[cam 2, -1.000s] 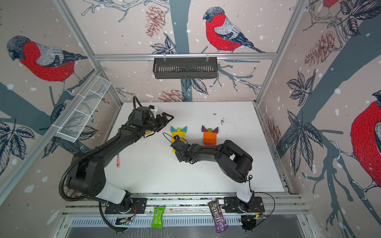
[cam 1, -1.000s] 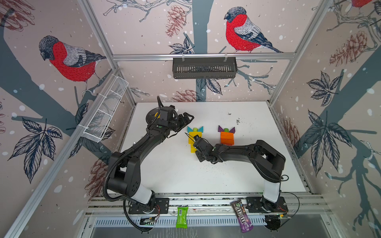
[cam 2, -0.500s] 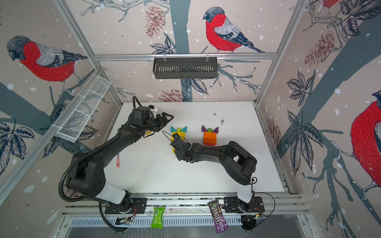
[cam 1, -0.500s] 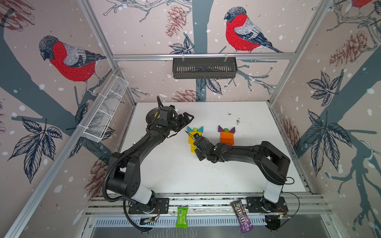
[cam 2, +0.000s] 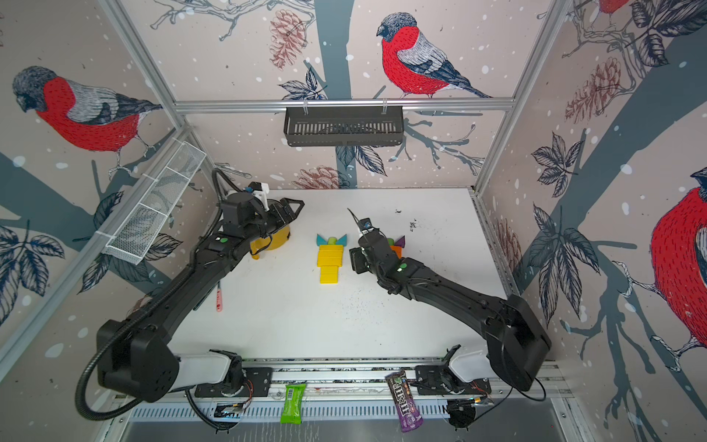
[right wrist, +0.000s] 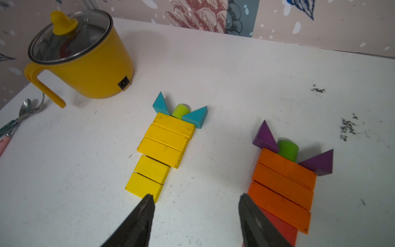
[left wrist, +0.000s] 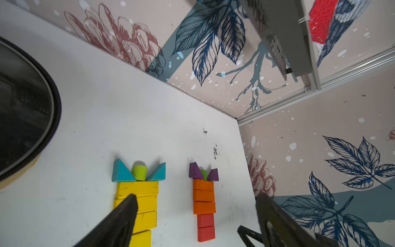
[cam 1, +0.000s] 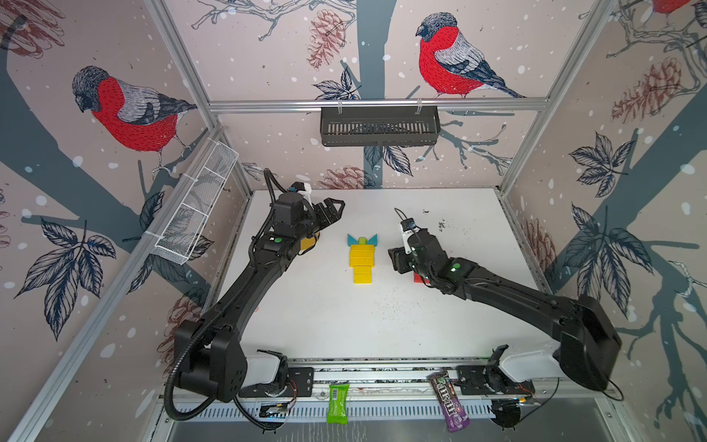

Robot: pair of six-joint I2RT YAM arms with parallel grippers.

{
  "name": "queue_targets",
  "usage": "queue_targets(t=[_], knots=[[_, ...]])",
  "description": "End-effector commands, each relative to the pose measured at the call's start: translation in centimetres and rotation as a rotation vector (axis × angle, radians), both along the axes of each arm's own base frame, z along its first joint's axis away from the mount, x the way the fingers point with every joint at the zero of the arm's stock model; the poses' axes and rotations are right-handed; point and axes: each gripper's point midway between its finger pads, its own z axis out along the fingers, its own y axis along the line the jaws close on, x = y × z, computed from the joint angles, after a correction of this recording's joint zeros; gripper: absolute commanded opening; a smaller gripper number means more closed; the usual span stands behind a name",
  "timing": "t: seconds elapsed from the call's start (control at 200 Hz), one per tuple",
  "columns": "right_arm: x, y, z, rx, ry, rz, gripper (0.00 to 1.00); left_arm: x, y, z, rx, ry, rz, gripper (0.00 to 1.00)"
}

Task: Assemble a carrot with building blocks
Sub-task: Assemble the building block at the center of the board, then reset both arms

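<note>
The white table (cam 1: 325, 325) is walled on the left, back and right. In both top views its lower half, toward the front rail, lies bare and offers the widest room. The upper right of the table is free too, apart from some dark specks (cam 1: 442, 225).

A yellow pot (cam 2: 273, 239) with a glass lid stands at the table's upper left, close to the left wall and partly under the left arm (cam 1: 245, 291). Spoons (right wrist: 25, 109) lie beside its handle. A wire basket (cam 1: 195, 206) hangs on the left wall and a black basket (cam 1: 378, 126) on the back wall. A green packet (cam 1: 338, 398) and a purple packet (cam 1: 448, 398) hang off the front rail.

The yellow carrot (cam 1: 362, 260) lies flat mid-table, made of yellow bars (right wrist: 166, 136) topped by a green block (right wrist: 180, 111) between teal triangles (right wrist: 160, 103). The orange carrot (right wrist: 282, 186) lies just to its right in both top views, mostly hidden under the right arm (cam 1: 509, 294).

The left gripper (left wrist: 196, 196) is spread wide and empty, above the pot and apart from both carrots. The right gripper (right wrist: 196, 196) is parted and holds nothing. It hangs over the bare strip between the carrots, with one finger (right wrist: 147, 205) by the yellow carrot's narrow end and the other over the orange carrot's red end. Whether either finger touches a block, I cannot tell.
</note>
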Motion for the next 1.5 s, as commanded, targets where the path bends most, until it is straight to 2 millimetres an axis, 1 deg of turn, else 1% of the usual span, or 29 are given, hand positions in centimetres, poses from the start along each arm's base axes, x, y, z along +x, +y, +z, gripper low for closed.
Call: queue_targets(t=[0.0, 0.015, 0.05, 0.07, 0.08, 0.135, 0.17, 0.245, 0.28, 0.295, 0.31, 0.33, 0.38, 0.445, 0.53, 0.585, 0.625, 0.695, 0.75, 0.755, 0.83, 0.926, 0.986, 1.066, 1.101, 1.191, 1.261, 1.421, 1.496], knots=[[0.4, -1.6, 3.2, 0.104, -0.061, -0.006, 0.99, -0.4, 1.0, 3.7, 0.124, -0.206, 0.044, 0.88], [0.4, -2.0, 4.0, 0.118, -0.079, -0.010, 1.00, -0.7, 1.0, 4.2, 0.141, -0.230, 0.046, 0.89], [0.5, -2.9, 5.2, 0.131, -0.109, -0.030, 0.99, -1.3, 1.2, 5.5, 0.174, -0.277, 0.069, 0.91], [0.6, -3.5, 5.8, 0.135, -0.127, -0.046, 0.99, -1.7, 1.3, 6.1, 0.188, -0.300, 0.079, 0.97], [0.6, -3.7, 6.0, 0.136, -0.135, -0.053, 0.99, -1.9, 1.4, 6.4, 0.193, -0.307, 0.083, 0.98], [0.7, -5.1, 7.6, 0.139, -0.193, -0.099, 0.99, -3.3, 1.9, 7.8, 0.208, -0.339, 0.107, 0.99], [0.7, -5.8, 8.5, 0.138, -0.228, -0.115, 0.99, -4.0, 2.6, 8.2, 0.211, -0.334, 0.144, 0.99], [0.5, -6.7, 10.4, 0.160, -0.300, -0.130, 0.99, -5.9, 3.6, 8.2, 0.250, -0.355, 0.162, 0.99], [0.3, -6.8, 11.1, 0.170, -0.326, -0.125, 0.99, -6.7, 4.1, 7.9, 0.261, -0.361, 0.177, 0.99], [0.2, -6.7, 11.3, 0.174, -0.335, -0.119, 0.99, -7.0, 4.5, 8.1, 0.260, -0.368, 0.192, 0.99], [0.2, -6.7, 11.4, 0.184, -0.339, -0.119, 0.99, -7.1, 4.7, 6.9, 0.271, -0.351, 0.202, 0.99], [0.2, -6.8, 11.5, 0.211, -0.337, -0.139, 0.99, -7.4, 5.2, 6.3, 0.276, -0.343, 0.222, 0.99], [0.6, -7.2, 10.9, 0.262, -0.329, -0.189, 0.99, -7.9, 6.6, 4.6, 0.282, -0.316, 0.291, 0.99], [1.2, -7.2, 8.9, 0.246, -0.327, -0.211, 0.99, -8.6, 9.2, 2.2, 0.274, -0.269, 0.426, 0.99], [2.2, -7.8, 6.3, 0.202, -0.297, -0.275, 0.99, -9.3, 11.4, 0.1, 0.323, -0.319, 0.535, 0.99], [2.7, -7.6, 5.2, 0.164, -0.276, -0.257, 0.99, -9.7, 13.4, -1.4, 0.346, -0.331, 0.641, 0.99], [3.0, -7.4, 4.6, 0.145, -0.263, -0.219, 0.99, -9.9, 14.2, -2.3, 0.378, -0.356, 0.686, 0.99], [3.4, -7.3, 3.8, 0.131, -0.240, -0.172, 0.99, -9.9, 14.1, -4.0, 0.507, -0.452, 0.665, 0.99], [3.7, -7.7, 3.4, 0.130, -0.228, -0.168, 0.99, -9.8, 14.2, -5.4, 0.585, -0.498, 0.660, 0.99], [3.7, -7.8, 3.4, 0.130, -0.228, -0.170, 0.99, -9.8, 14.3, -5.3, 0.581, -0.509, 0.668, 0.99], [4.0, -8.6, 3.2, 0.133, -0.231, -0.176, 0.99, -9.6, 14.8, -7.4, 0.659, -0.488, 0.683, 0.99], [4.1, -9.6, 3.2, 0.134, -0.255, -0.185, 0.99, -8.9, 15.8, -9.8, 0.773, -0.400, 0.695, 0.99], [4.2, -10.3, 3.4, 0.130, -0.275, -0.189, 0.99, -8.8, 16.7, -10.8, 0.776, -0.394, 0.705, 0.99], [4.4, -11.2, 3.5, 0.121, -0.300, -0.207, 0.99, -8.9, 18.2, -12.0, 0.707, -0.395, 0.730, 0.99], [4.5, -11.5, 3.5, 0.117, -0.307, -0.212, 0.99, -9.0, 18.9, -12.4, 0.677, -0.394, 0.746, 0.99], [4.8, -12.3, 3.2, 0.112, -0.303, -0.232, 0.99, -8.5, 19.7, -13.1, 0.656, -0.398, 0.729, 0.99], [5.0, -12.9, 2.8, 0.106, -0.295, -0.247, 0.99, -7.5, 19.4, -14.1, 0.656, -0.376, 0.682, 0.99], [5.4, -14.3, 2.4, 0.084, -0.295, -0.281, 0.99, -5.0, 18.8, -14.6, 0.681, -0.351, 0.592, 0.99], [5.6, -15.1, 2.2, 0.084, -0.301, -0.304, 0.99, -4.5, 18.7, -14.6, 0.696, -0.369, 0.578, 0.99]])
